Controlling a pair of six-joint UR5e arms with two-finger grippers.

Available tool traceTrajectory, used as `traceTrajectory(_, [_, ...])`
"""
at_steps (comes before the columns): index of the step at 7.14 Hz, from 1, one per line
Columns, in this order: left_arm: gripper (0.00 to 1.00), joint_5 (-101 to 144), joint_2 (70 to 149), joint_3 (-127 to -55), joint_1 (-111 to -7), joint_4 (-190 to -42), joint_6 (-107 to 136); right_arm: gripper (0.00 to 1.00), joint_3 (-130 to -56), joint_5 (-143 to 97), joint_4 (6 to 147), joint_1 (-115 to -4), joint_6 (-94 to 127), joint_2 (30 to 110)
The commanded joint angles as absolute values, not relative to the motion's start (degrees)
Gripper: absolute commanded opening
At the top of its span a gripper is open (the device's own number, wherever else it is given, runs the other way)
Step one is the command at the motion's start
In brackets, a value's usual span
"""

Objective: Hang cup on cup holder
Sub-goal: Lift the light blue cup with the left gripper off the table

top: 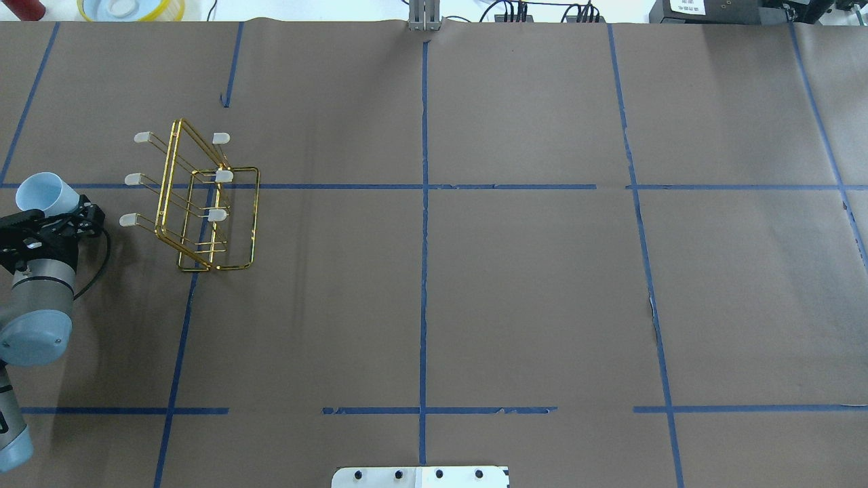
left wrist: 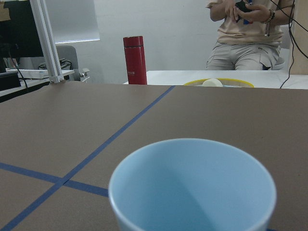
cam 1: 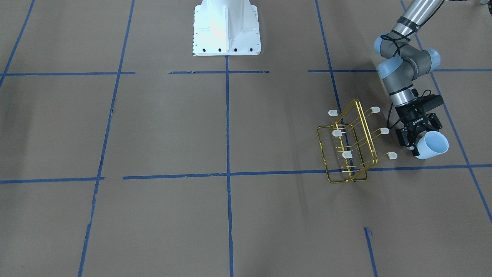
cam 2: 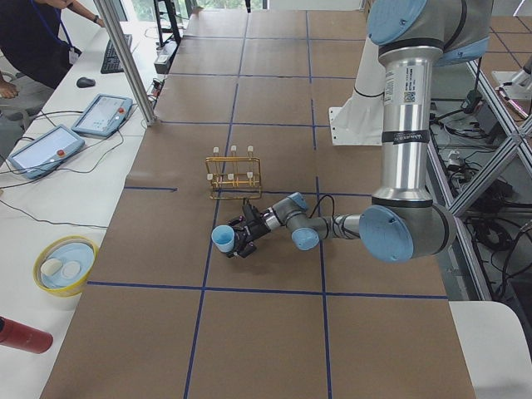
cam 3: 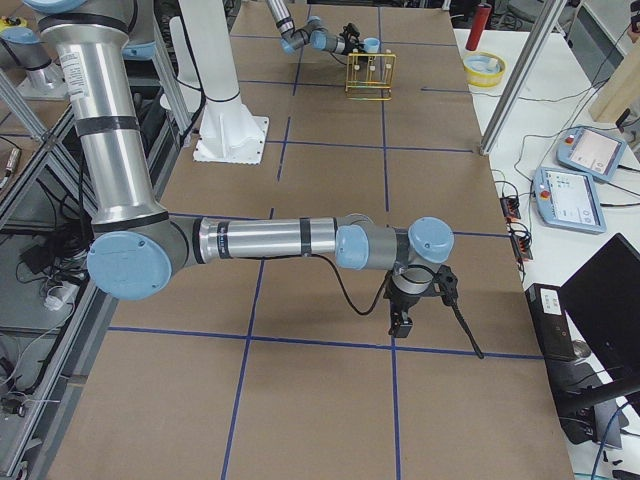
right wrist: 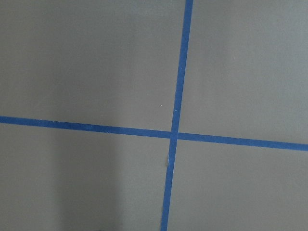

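Observation:
The cup point(cam 1: 433, 145) is a pale blue tumbler standing upright on the table, mouth up. My left gripper point(cam 1: 414, 141) is open at the cup, low over the table. The cup also shows in the overhead view point(top: 42, 193) and fills the bottom of the left wrist view point(left wrist: 192, 187). The gold wire cup holder point(cam 1: 351, 144) stands a short way to the cup's side, apart from it, its capped prongs bare. My right gripper point(cam 3: 401, 322) shows only in the exterior right view, low over the table far from the rack; it is open.
A yellow bowl point(top: 129, 8) and a red bottle point(left wrist: 134, 60) stand on the white table beyond the far edge. An operator point(left wrist: 245, 33) sits behind them. The robot's white base point(cam 1: 226, 27) is at the near middle. Blue tape lines cross the brown table.

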State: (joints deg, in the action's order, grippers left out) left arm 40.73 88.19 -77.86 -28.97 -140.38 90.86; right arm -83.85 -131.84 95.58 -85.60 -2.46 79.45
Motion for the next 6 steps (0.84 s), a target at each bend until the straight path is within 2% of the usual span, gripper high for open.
traceTrajectory(1, [1.00, 40.4, 88.3, -77.6, -28.9, -140.2, 91.1, 1.00, -83.8, -131.8, 95.6, -85.6, -2.5, 79.5])
traceTrajectory(5, [0.94, 40.5, 88.8, -77.7, -29.1, -140.3, 91.1, 1.00, -83.8, -131.8, 95.5, -85.5, -2.5, 79.5])
traceTrajectory(6, [0.71, 40.5, 88.8, -77.7, -29.1, -140.3, 91.1, 1.00, -83.8, -131.8, 95.5, -85.6, -2.5, 79.5])
